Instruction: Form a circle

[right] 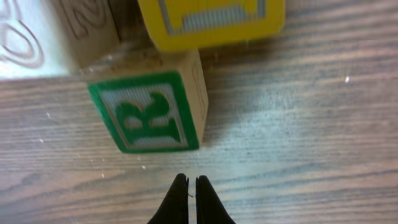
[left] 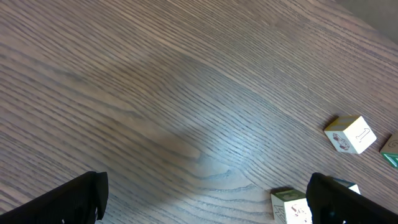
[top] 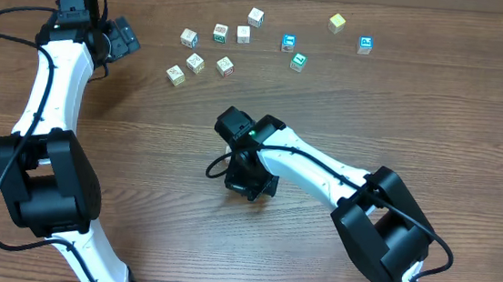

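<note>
The circle [right: 146, 112] shows green-R, yellow, whitish faces packed together; right gripper [right: 191, 186] closed, left gripper [left: 208, 204] spread.

Brown wood-grain table [top: 160, 142]: matt, fine streaked grain, faint pale sheen mid-frame in left wrist view. Green-bordered wooden cube with letter R [right: 149, 112]: bare pale wood sides, slightly rough and speckled; painted face, raised letter. Yellow-painted cube [right: 211, 18], top of frame: smooth satin coat, ridged inset. Whitish cube [right: 37, 31], upper left: pale face, carved lines. White plastic arm shells [top: 56, 83]: smooth, glossy. Black plastic joint housings [top: 42, 182]: matt. Black right gripper fingers [right: 177, 205]: smooth, dull sheen.
</note>
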`<state>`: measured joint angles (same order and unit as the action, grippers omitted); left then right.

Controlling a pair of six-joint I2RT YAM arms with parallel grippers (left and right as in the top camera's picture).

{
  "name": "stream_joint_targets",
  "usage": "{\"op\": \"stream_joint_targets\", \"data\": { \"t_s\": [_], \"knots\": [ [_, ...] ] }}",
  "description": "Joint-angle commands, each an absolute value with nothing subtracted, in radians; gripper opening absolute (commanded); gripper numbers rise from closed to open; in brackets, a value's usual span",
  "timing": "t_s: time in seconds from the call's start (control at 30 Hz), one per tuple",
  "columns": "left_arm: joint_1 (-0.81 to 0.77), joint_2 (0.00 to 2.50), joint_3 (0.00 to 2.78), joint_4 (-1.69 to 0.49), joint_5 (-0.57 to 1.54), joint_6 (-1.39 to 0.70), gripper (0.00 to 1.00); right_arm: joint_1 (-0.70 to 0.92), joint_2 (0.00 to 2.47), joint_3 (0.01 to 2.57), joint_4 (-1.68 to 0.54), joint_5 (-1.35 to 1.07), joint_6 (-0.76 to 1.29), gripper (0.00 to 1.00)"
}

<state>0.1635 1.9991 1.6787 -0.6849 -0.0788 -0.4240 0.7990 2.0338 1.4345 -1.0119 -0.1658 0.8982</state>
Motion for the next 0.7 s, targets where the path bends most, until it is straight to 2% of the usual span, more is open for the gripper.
{"op": "stream_joint_targets", "data": {
  "t_s": [0.0,0.67],
  "knots": [
    [0.157,1.988,1.689,-0.683,-0.078,-0.427,1.0,0.796,2.037,1.46,-0.997,-0.131,0.913,0.04],
    [0.157,1.988,1.689,-0.683,-0.078,-0.427,0.99,0.796,2.037,1.46,-0.962,-0.112,0.913,0.04]
  ]
}}
